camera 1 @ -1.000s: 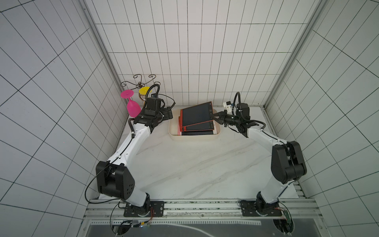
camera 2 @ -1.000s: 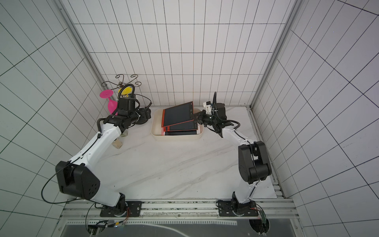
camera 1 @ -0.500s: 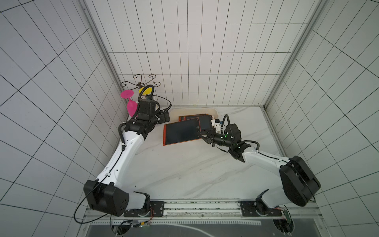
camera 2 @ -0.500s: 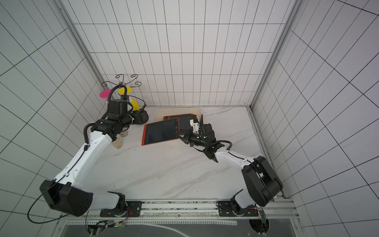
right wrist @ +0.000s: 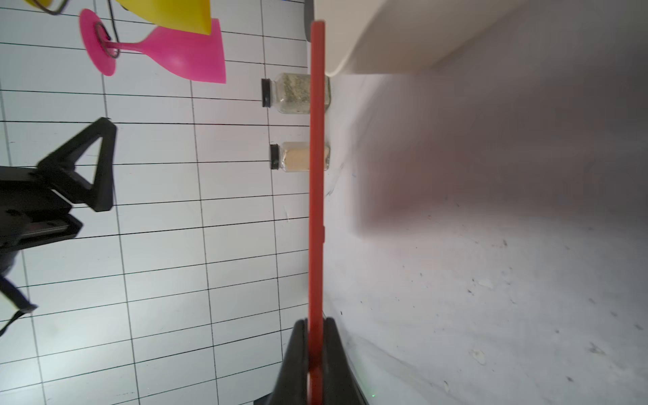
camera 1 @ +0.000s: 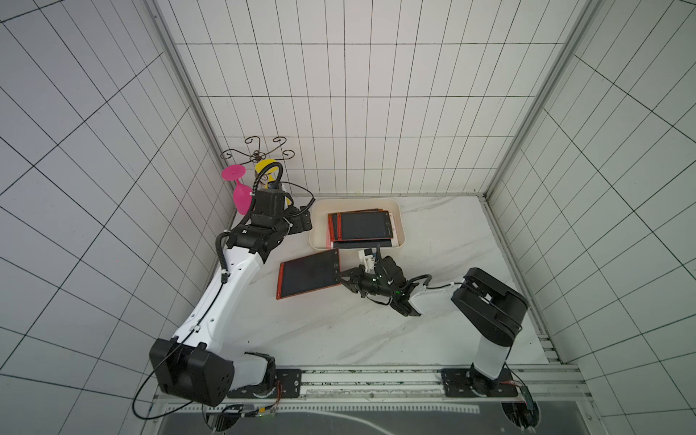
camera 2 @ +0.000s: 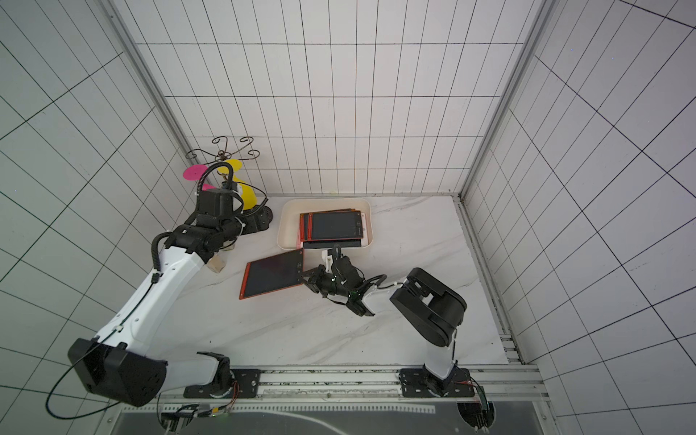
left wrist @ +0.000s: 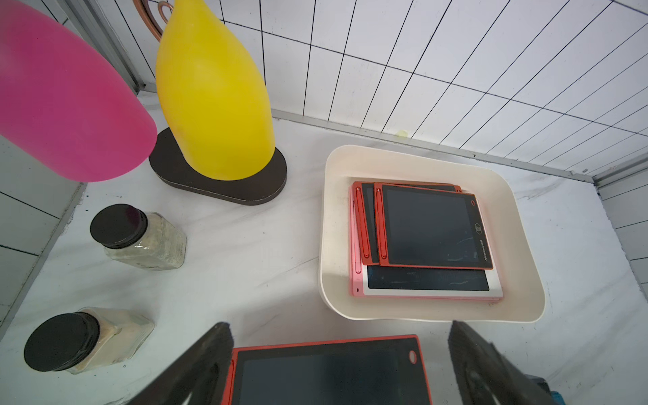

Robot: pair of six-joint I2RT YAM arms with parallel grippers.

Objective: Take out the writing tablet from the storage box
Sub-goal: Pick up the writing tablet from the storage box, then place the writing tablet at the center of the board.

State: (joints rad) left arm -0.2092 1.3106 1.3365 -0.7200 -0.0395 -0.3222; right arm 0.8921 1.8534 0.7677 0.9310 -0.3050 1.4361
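Left hand (left wrist: pixel 340 329), cut off at the frame edge, stands open, empty. Right hand (camera 1: pixel 343 280) clamps the thin orange-framed dark-screened writing tablet (camera 1: pixel 309 278), outside the shallow cream-white plastic storage box (camera 1: pixel 319 226), over the desk (camera 1: pixel 339 331).

Pink goblet (left wrist: pixel 63 105) and yellow goblet (left wrist: pixel 214 105) hang inverted near two black-capped jars (left wrist: pixel 140 238).

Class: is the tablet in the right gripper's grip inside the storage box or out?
Out. The red writing tablet, pinched by the right gripper, is beside the storage box, outside its rim.
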